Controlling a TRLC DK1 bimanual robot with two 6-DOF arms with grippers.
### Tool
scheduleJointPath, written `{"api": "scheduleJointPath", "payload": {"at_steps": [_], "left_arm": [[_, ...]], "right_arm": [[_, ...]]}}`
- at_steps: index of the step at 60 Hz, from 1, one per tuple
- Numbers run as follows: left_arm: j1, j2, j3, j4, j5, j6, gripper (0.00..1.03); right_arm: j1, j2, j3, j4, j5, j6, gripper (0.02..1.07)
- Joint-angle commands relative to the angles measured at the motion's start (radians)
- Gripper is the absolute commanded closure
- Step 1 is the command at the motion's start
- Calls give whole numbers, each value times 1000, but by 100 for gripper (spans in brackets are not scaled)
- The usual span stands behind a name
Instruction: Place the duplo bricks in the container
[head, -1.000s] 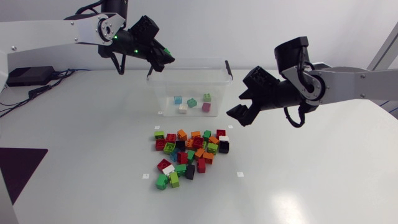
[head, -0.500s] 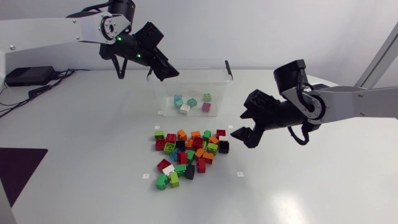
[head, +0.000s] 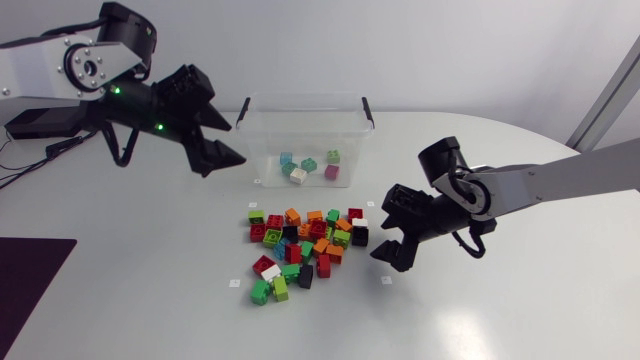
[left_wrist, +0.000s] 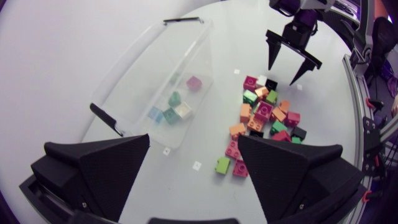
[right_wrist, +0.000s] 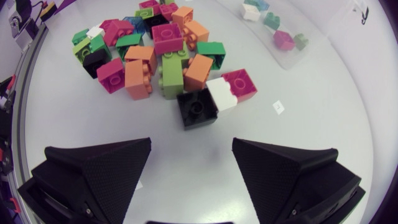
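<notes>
A clear plastic container (head: 262, 135) stands at the back of the table with several duplo bricks (head: 308, 166) on its floor. A pile of bricks (head: 305, 245) in red, orange, green, black and white lies in front of it. My left gripper (head: 230, 147) hangs open and empty just left of the container. In its own view the left gripper (left_wrist: 194, 142) looks down on the container (left_wrist: 134, 71) and the pile (left_wrist: 264, 115). My right gripper (head: 379, 240) is open and low at the pile's right edge. A black brick (right_wrist: 197, 109) and a white brick (right_wrist: 221, 93) lie just ahead of the right gripper (right_wrist: 191, 144).
Small white markers (head: 386, 280) dot the table around the pile. A black box with cables (head: 45, 120) sits at the far left edge. A dark mat (head: 30, 265) covers the front left corner.
My left gripper opened beside the container's rim, then drew back to the left and down. My right gripper came down to the pile's right edge.
</notes>
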Motion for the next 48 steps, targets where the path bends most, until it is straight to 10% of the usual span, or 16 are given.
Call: {"api": "scheduleJointPath", "payload": {"at_steps": [1,38,48], "left_arm": [[20,-50,-99,-10,-1,77,4],[97,-16,-394,65,11,298,4],[97,24,-395,96,11,298,4]], "right_arm": [[17,54,24,-16,-6,-31,13],[53,193,144,-22,-39,-54,19],[74,192,139,-35,-47,-53,46]]}}
